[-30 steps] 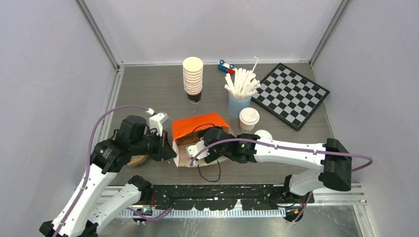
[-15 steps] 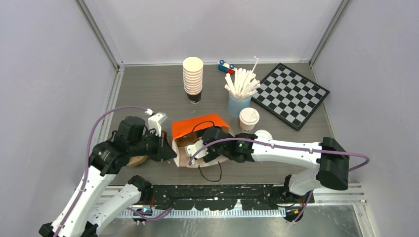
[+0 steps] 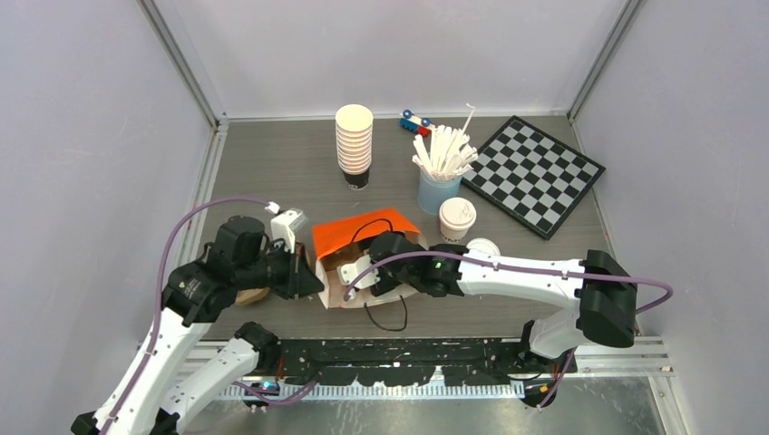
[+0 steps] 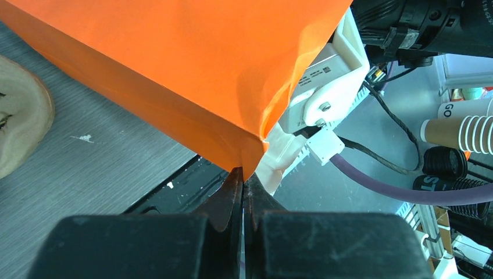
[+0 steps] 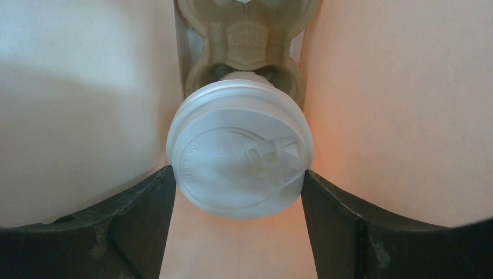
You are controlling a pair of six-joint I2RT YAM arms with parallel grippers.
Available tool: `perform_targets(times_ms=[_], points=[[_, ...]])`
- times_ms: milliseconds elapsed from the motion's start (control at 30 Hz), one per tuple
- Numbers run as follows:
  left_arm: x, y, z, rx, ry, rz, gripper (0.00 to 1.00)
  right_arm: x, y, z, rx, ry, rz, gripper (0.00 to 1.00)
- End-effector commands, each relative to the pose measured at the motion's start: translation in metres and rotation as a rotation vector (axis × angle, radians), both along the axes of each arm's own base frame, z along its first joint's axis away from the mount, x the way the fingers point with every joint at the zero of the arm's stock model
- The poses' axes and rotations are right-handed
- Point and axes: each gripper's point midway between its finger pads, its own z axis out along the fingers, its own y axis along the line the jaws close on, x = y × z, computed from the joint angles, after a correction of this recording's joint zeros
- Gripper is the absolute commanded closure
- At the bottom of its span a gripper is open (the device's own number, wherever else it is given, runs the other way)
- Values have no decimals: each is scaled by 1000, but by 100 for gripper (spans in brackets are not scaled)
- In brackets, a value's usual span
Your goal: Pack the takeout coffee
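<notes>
At the back of the grey table (image 3: 272, 172) stand a stack of cream cups (image 3: 354, 136), a light-blue cup of white sticks (image 3: 438, 190), a small blue-and-red toy car (image 3: 415, 121) and a checkerboard (image 3: 535, 172), all well apart from the arms. An orange paper bag (image 3: 358, 231) lies on its side in the middle, mouth toward the near edge, with a black cord handle (image 3: 385, 319) looped on the table in front of it. A wooden disc (image 4: 20, 131) lies just beside the bag, under the left arm. The left arm bends in low from the left, and the left gripper (image 4: 243, 181) is pinched together on the corner of the bag's rim. The right arm stretches leftward across the near table, forearm almost level, its wrist inside the bag's mouth and hiding the inside from above. There the right gripper (image 5: 237, 174) is clamped on a takeout coffee cup (image 5: 239, 157), one finger against each side of the lid. The bag's pale walls close in on both sides, and the cup's far end meets a pocket of a pulp cup carrier (image 5: 247, 40) deep in the bag. A second lidded cup (image 3: 457, 217) stands on the table between the bag and the blue cup. The held lid has raised lettering ending in "HOT"; in the left wrist view a white cup in the background reads "GO", the rest cut off.
</notes>
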Motion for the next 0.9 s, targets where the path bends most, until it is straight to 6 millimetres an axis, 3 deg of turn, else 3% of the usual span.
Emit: perform_targets(times_ms=[0, 600, 867], points=[[-5, -3, 6, -37, -5, -20, 100, 6, 7, 6, 46, -1, -20, 29], [-3, -4, 6, -38, -2, -7, 100, 11, -10, -9, 0, 48, -57, 27], [-3, -4, 6, -35, 5, -8, 100, 13, -9, -13, -15, 64, -59, 29]])
